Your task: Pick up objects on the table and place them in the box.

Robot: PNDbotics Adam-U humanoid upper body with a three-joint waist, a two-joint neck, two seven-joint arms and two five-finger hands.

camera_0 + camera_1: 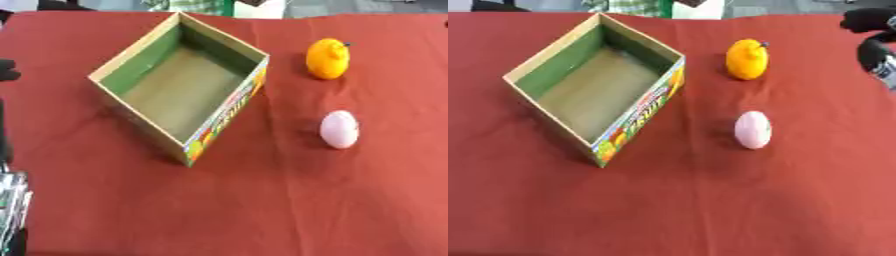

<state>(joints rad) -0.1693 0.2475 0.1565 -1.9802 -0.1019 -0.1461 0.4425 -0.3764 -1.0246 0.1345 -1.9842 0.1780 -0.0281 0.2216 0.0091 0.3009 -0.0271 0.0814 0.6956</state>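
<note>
Two head-mounted eyes looking down, fairly near, both sharing box (179, 85), somewhat blurred, red table (289, 200)

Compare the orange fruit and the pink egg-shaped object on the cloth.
The orange fruit is bright orange with a small dark stem; the pink egg-shaped object is pale pink and smooth, with no stem. The fruit lies farther away and looks larger. Both rest on the red cloth, right of the box, untouched.

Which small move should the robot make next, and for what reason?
Probably the right hand, at the upper right edge, should reach toward the orange fruit, the nearer to it of the two things on the red cloth. The box looks empty; fruit and pink egg-shaped object both lie outside, to its right. The right hand's fingers are wide open and empty.
</note>
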